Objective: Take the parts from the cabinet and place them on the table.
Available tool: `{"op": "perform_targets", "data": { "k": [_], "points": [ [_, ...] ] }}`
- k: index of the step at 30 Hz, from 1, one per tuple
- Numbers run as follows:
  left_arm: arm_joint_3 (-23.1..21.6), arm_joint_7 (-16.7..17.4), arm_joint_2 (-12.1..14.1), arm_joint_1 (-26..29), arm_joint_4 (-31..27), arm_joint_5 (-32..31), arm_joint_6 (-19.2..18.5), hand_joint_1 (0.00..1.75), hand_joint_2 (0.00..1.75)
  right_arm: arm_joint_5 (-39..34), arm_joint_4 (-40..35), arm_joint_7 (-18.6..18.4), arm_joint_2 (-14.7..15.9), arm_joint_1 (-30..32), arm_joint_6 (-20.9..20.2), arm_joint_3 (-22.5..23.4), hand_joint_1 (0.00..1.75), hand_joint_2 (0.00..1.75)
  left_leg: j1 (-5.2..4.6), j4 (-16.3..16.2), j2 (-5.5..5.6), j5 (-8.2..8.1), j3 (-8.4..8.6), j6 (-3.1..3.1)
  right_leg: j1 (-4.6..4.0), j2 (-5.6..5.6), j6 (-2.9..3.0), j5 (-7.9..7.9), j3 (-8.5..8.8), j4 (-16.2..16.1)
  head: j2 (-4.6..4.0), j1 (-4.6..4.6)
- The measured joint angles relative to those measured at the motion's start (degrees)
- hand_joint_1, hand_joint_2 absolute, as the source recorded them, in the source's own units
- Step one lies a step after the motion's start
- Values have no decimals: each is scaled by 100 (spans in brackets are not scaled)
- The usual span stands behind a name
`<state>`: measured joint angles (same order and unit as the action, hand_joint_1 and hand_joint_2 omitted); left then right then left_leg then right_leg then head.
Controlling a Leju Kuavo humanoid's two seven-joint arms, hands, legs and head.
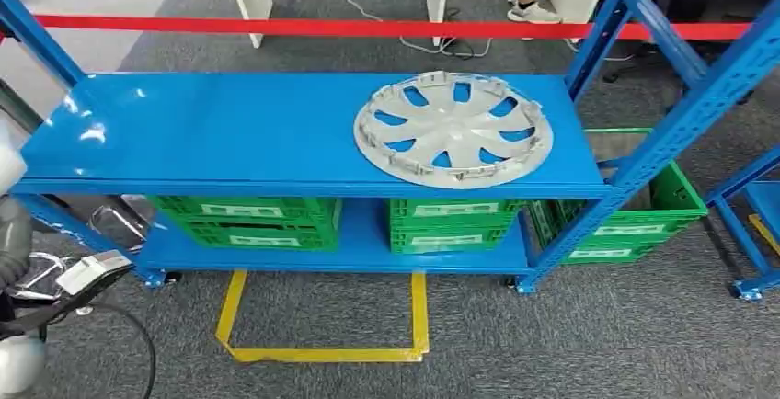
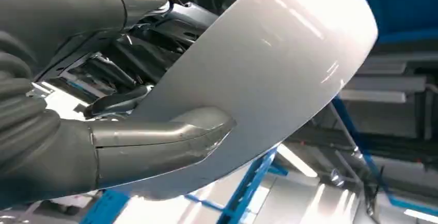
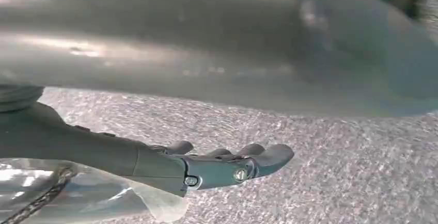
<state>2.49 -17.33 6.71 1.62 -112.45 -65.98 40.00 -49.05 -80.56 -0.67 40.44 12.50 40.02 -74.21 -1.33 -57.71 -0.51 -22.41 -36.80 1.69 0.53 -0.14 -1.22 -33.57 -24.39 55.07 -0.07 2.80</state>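
A silver hubcap [image 1: 453, 129] with curved spokes lies flat on the right part of the blue cabinet's top shelf [image 1: 212, 128]. In the left wrist view my left hand [image 2: 103, 131] grips a smooth silver part [image 2: 268, 64]. Its thumb [image 2: 165, 136] lies across the part's face and its darker fingers sit behind it. My left arm [image 1: 11, 233] enters the head view at the lower left edge, beside the cabinet's left end. My right hand [image 3: 206, 164] hangs over grey carpet with its fingers stretched out and nothing in them.
Green crates [image 1: 246, 220] [image 1: 451, 224] fill the lower shelf, and another [image 1: 635, 220] stands to the right of the cabinet. A red tape [image 1: 368, 27] runs behind it. A yellow tape square [image 1: 322, 353] marks the carpet in front. A person's feet [image 1: 533, 8] stand far back.
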Motion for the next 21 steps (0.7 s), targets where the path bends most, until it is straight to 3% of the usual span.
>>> {"op": "perform_targets", "data": {
  "k": [2,3,4,5,7,8,9,10,12,13,14,15,17,18,19,21],
  "points": [
    [0,18,11,-4,-11,-29,0,175,175,81,7,-347,-4,53,2,48,0,0,25,28,-5,134,-39,-56,-26,12,44,62,-96,38,0,9],
    [-9,31,20,-11,-11,-46,0,175,175,110,-37,-758,-4,122,2,66,0,0,6,15,16,160,-54,-84,22,-14,77,133,-145,-3,0,26],
    [-15,35,24,-10,-11,-46,0,175,175,112,-114,-1071,0,170,-2,72,0,0,31,-57,41,-40,-102,-140,29,-41,89,189,-176,3,0,22],
    [-26,35,39,-26,-9,-57,0,175,175,99,-168,-1392,6,222,0,88,0,0,55,-291,40,-420,-137,-195,31,-50,129,244,-235,3,0,5],
    [-55,35,52,-82,2,-53,-2,175,175,-5,-328,-1759,20,275,-2,37,0,0,119,-1122,38,-1104,-259,-266,30,-78,161,362,-364,13,0,-4],
    [-77,35,57,-108,11,-53,-2,175,175,-134,-438,-1938,48,244,-2,-66,0,0,144,-1524,38,-1253,-296,-291,30,-77,159,424,-419,29,0,-15],
    [-116,35,63,-147,33,-48,-2,175,175,-301,-559,-2053,81,178,-4,-224,0,0,168,-1725,37,-1206,-263,-311,32,-74,153,485,-494,61,0,-17],
    [-158,50,70,-196,57,-53,-2,175,175,-376,-658,-2108,101,98,-7,-405,0,0,193,-1692,38,-1022,-147,-325,39,-68,144,540,-603,107,0,-19],
    [-240,105,81,-280,98,-64,-2,175,175,-402,-810,-2136,135,-48,-9,-790,0,0,229,-1018,38,-635,372,-339,54,-60,97,615,-796,205,0,-15],
    [-269,144,96,-306,112,-66,-2,175,175,-402,-863,-2134,150,-70,-9,-922,0,0,239,-444,43,-618,754,-341,58,-61,68,643,-865,257,0,-20],
    [-293,173,107,-322,122,-61,-2,175,175,-402,-907,-2132,184,-77,-9,-992,0,0,205,-103,59,-800,964,-329,45,-55,29,671,-920,287,0,-24],
    [-302,190,131,-321,122,-44,-2,175,175,-400,-953,-2132,218,-105,-9,-1066,0,0,189,64,73,-844,1011,-260,45,-49,-15,726,-954,293,0,-15],
    [-332,216,153,-324,129,-31,-2,175,175,-396,-999,-2121,253,-154,-9,-1178,0,0,164,47,71,-825,917,-220,56,-44,-86,840,-1022,281,0,-13],
    [-343,223,157,-323,136,-26,-2,175,175,-393,-1019,-2119,269,-168,-9,-1220,0,0,166,67,61,-771,855,-142,56,-35,-135,887,-1048,273,0,-15],
    [-356,223,157,-334,142,-26,-2,175,175,-393,-1040,-2119,282,-177,-9,-1265,0,0,189,97,16,-687,787,-55,84,-16,-151,736,-1101,367,0,-11],
    [-378,225,160,-331,151,-26,-2,175,175,-393,-1060,-2116,301,-198,-9,-1318,0,0,168,96,12,-562,632,32,66,-2,-158,36,-1300,913,0,-9]
  ]
}}
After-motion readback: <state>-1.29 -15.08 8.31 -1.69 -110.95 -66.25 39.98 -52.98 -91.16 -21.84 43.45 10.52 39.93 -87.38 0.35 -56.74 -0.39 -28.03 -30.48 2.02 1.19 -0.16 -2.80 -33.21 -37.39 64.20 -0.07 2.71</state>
